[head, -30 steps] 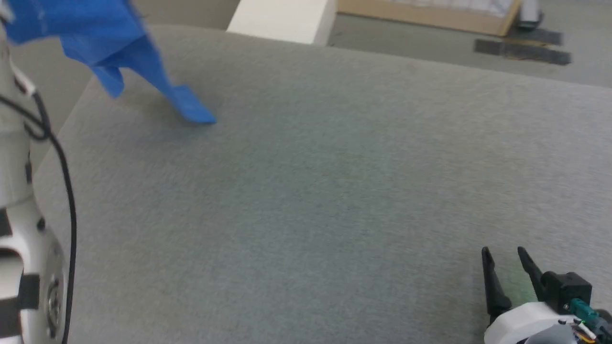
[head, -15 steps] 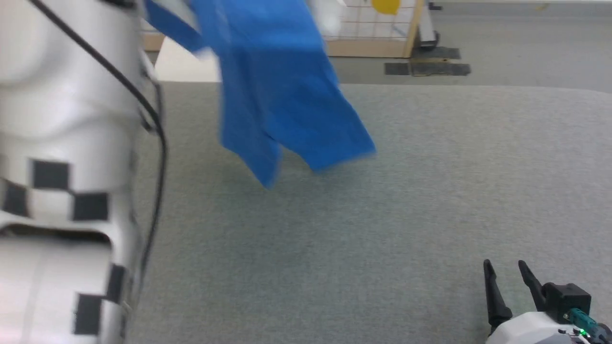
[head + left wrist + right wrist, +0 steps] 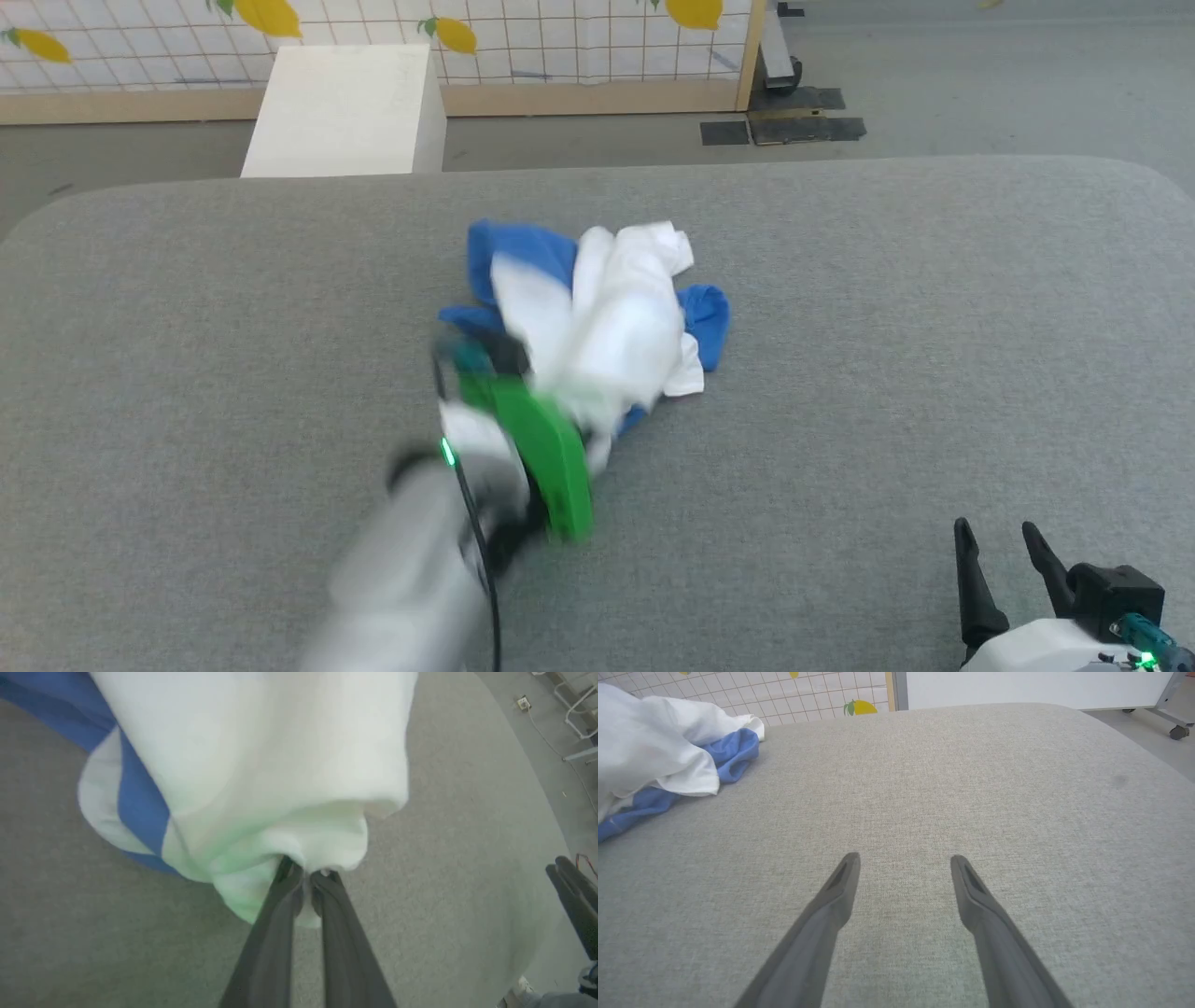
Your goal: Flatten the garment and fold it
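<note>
The left gripper (image 3: pixel 306 876) was clamped shut on a pinch of white cloth, its two fingers pressed together with a fold of the shirt (image 3: pixel 261 765) bunched over their tips. Which part of the shirt that pinch was, hem or body, could not be told.

From there the shirt (image 3: pixel 616 317) spread away in a crumpled heap, white on top with blue sleeves poking out at the edges. It lay on the grey table (image 3: pixel 887 327), around the middle and toward the far side.

The right gripper (image 3: pixel 905 863) sat low over bare table, well apart from the heap, its jaws wide apart and holding nothing.

The shirt looked light, soft and limp. It would likely hang and trail from wherever it was held and keep no shape of its own, and the table's cloth-like top would probably drag on it. It seemed neither fragile nor slippery. The better holds would be thin edges, such as the hem corners or the shoulder seams, one in each gripper, rather than the thick of the bunch.
</note>
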`<state>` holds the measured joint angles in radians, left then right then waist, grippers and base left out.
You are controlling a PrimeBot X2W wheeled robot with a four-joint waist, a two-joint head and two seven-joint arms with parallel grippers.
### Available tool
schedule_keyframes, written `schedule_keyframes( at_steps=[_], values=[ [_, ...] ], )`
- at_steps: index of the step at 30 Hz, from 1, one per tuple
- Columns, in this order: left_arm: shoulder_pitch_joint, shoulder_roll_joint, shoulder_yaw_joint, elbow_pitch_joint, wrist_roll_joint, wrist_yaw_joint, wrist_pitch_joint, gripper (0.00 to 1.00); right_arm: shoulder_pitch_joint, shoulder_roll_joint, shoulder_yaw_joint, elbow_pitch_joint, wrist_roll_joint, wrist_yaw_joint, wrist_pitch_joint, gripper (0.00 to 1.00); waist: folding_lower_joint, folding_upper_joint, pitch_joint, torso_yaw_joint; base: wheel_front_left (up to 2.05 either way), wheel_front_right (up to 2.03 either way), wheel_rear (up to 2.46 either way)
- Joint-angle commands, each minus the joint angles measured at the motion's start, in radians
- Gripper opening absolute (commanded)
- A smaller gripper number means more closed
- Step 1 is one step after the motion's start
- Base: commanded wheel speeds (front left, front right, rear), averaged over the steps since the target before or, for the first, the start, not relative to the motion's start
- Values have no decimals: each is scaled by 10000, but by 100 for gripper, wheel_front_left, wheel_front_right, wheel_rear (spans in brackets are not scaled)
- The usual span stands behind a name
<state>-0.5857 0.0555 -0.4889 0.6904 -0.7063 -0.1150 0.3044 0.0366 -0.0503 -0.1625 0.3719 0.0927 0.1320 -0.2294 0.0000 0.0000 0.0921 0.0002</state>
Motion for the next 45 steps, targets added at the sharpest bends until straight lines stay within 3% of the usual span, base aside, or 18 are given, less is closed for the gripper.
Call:
schedule_keyframes(
  at_steps=[1,6,7,8,15,21,27,32,38,45],
  values=[
    [1029,-48,-1113,184,-544,-98,681,0,100,1,65,47,86,-13,-81,100,0,0,-44,-66,0,0,0],
    [1475,-50,-1960,169,-1227,68,1788,0,163,1,97,95,146,-13,-92,100,0,0,-202,50,0,0,0],
    [1413,-51,-1945,89,-1304,146,1830,13,178,1,114,106,161,-13,-97,100,0,0,-243,87,0,0,0],
    [1301,-51,-1872,-58,-1399,226,1824,100,193,1,132,118,175,-13,-102,100,0,0,-288,130,0,0,0],
    [737,123,-302,-1867,-2529,450,1196,100,293,1,192,207,259,-13,-145,100,0,0,-793,345,0,0,0],
    [913,861,1381,-3394,-2898,960,-273,100,340,1,165,173,307,-13,-179,100,0,0,-1167,464,0,0,0],
    [1854,1802,2715,-4565,-1917,1190,-3193,100,291,1,153,25,357,-13,-121,100,0,0,-1333,474,0,0,0],
    [3341,2488,2969,-4850,-337,1683,-5156,100,312,1,201,-231,457,-13,22,100,0,0,-1390,443,0,0,0],
    [4607,2687,2527,-5091,1792,2275,-5635,100,384,1,213,-491,509,-13,208,100,0,0,-1433,427,0,0,0],
    [5385,2087,2656,-5361,2329,2423,-5658,100,253,1,393,-826,345,-13,479,100,0,0,-1231,427,0,0,0]
  ],
)
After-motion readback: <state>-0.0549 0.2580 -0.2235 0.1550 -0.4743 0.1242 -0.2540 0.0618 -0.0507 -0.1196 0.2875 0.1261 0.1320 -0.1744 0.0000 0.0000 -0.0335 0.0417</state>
